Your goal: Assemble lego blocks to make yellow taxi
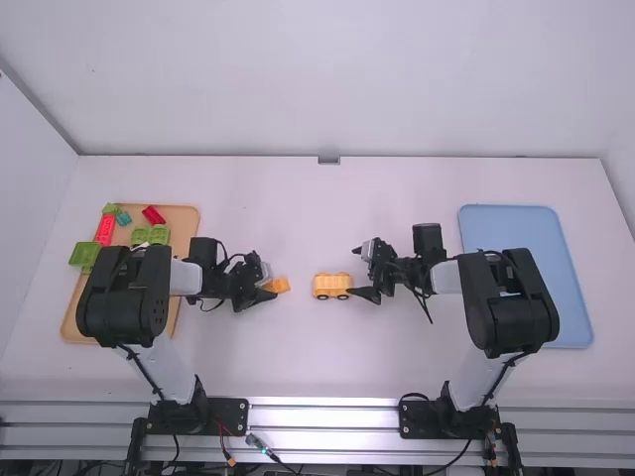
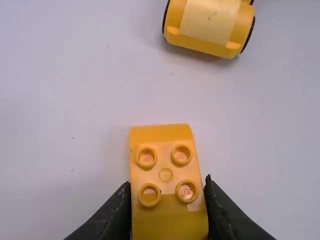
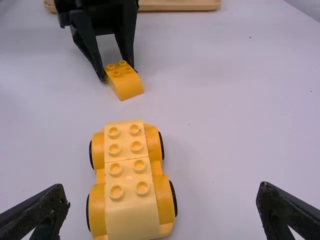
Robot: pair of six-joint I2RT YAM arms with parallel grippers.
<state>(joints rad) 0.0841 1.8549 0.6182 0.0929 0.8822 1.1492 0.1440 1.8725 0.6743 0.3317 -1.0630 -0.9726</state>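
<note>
Your left gripper point(image 1: 264, 291) has its fingers drawn in against both sides of the yellow block point(image 1: 278, 285), gripping it studs up, with the curved end pointing out past the fingertips toward the car point(image 1: 331, 286). You can't tell whether the block touches the table point(image 1: 397, 188) or hangs just above it. Your right gripper point(image 1: 355, 271) is spread wide and has hold of nothing; in its wrist view the car sits on its wheels between the lines of the two fingers, touching neither, and closer to the finger nearer the arm bases. On the block's studs point(image 2: 187, 191) you have small raised lettering. For room, you have a short gap of white table between the block and the car, and a longer stretch from both toward the back edge, where the wall point(image 1: 327, 79) rises. Well off behind your left gripper is the tan tray point(image 1: 185, 220), its rim partly under the arm, with red point(image 1: 106, 229) and green blocks point(image 1: 151, 235) on it; the blue tray point(image 1: 511, 228) lies beyond your right gripper, well apart from the car.
</note>
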